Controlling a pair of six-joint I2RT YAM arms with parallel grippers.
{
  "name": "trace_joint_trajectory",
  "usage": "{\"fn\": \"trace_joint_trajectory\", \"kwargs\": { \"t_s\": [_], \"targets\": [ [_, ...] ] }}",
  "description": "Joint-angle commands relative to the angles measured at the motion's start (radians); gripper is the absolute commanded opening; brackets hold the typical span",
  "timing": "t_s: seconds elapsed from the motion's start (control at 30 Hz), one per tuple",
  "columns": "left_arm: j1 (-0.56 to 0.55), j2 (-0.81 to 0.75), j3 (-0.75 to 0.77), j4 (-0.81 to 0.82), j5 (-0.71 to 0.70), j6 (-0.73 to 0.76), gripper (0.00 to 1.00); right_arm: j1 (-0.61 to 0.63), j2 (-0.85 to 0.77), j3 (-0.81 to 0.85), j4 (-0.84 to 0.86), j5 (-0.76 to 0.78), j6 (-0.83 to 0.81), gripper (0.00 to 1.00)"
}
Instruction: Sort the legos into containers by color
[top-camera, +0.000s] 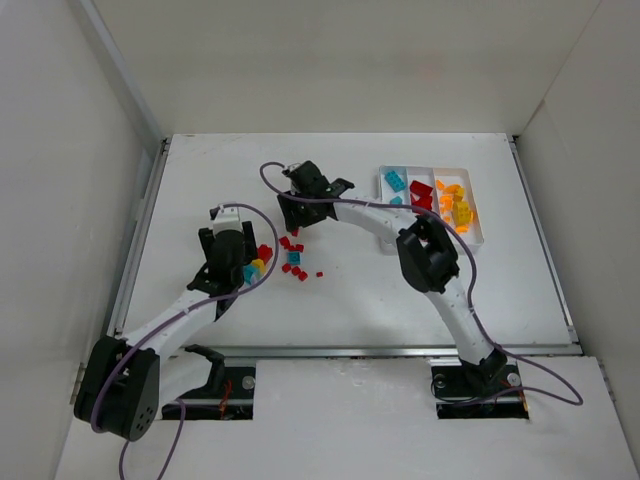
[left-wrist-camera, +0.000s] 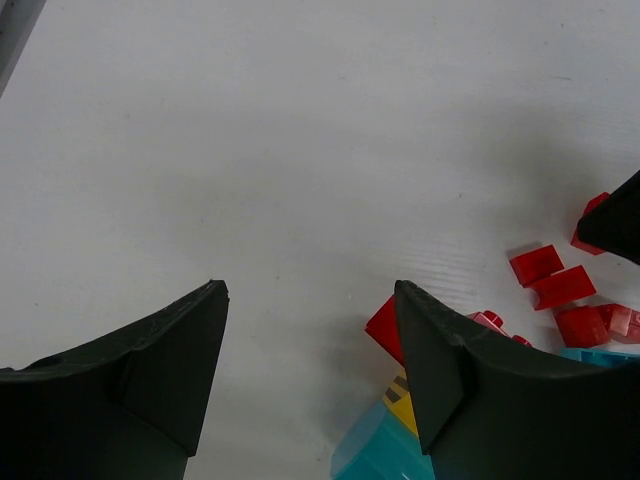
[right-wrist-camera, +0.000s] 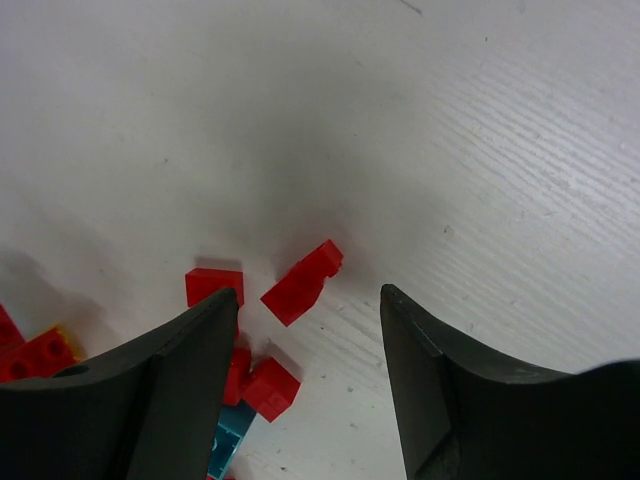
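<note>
High camera looks down; both wrist cameras closely face scattered legos (right-wrist-camera: 300, 285).

Under the left gripper (top-camera: 230, 255) and the right gripper (top-camera: 293, 212): a white matte table (top-camera: 400, 300), faintly grained close up. Beyond both grippers: a plain white back wall (top-camera: 340, 60). Outward of the left gripper: a metal rail (top-camera: 140, 230), then a white left side panel (top-camera: 60, 150). Outward of the right gripper: a white right side panel (top-camera: 600, 150). Behind both: a white ledge (top-camera: 340, 400). Soft, even light; dim shadows below each gripper.
</note>
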Motion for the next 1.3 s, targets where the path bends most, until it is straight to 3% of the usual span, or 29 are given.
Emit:
{"fn": "trace_joint_trajectory", "kwargs": {
  "t_s": [0.0, 0.27, 0.5, 0.63, 0.77, 0.97, 1.17, 1.27],
  "targets": [
    [0.002, -0.03, -0.02, 0.048, -0.014, -0.011, 0.64, 0.039, 0.009, 0.041, -0.027, 0.051, 0.025, 0.64],
    [0.002, -0.039, -0.029, 0.057, -0.014, -0.011, 0.65, 0.04, 0.083, 0.109, -0.076, 0.064, 0.025, 0.61],
    [0.002, -0.039, -0.038, 0.066, -0.005, -0.002, 0.65, 0.04, 0.092, 0.109, -0.066, 0.084, 0.025, 0.34],
    [0.002, -0.039, -0.038, 0.066, -0.005, -0.002, 0.65, 0.04, 0.069, 0.097, -0.055, 0.104, 0.025, 0.11],
    [0.002, -0.039, -0.038, 0.066, -0.005, -0.002, 0.65, 0.04, 0.011, 0.043, 0.003, 0.113, 0.016, 0.01],
    [0.002, -0.039, -0.038, 0.066, -0.005, -0.002, 0.65, 0.003, -0.079, -0.041, 0.02, 0.072, 0.007, 0.0],
    [0.002, -0.039, -0.038, 0.066, 0.004, 0.007, 0.65, -0.083, -0.155, -0.172, 0.019, -0.066, -0.011, 0.13],
    [0.002, -0.03, -0.029, 0.066, 0.015, 0.008, 0.65, -0.103, -0.199, -0.241, 0.028, -0.108, -0.033, 0.13]
  ]
}}
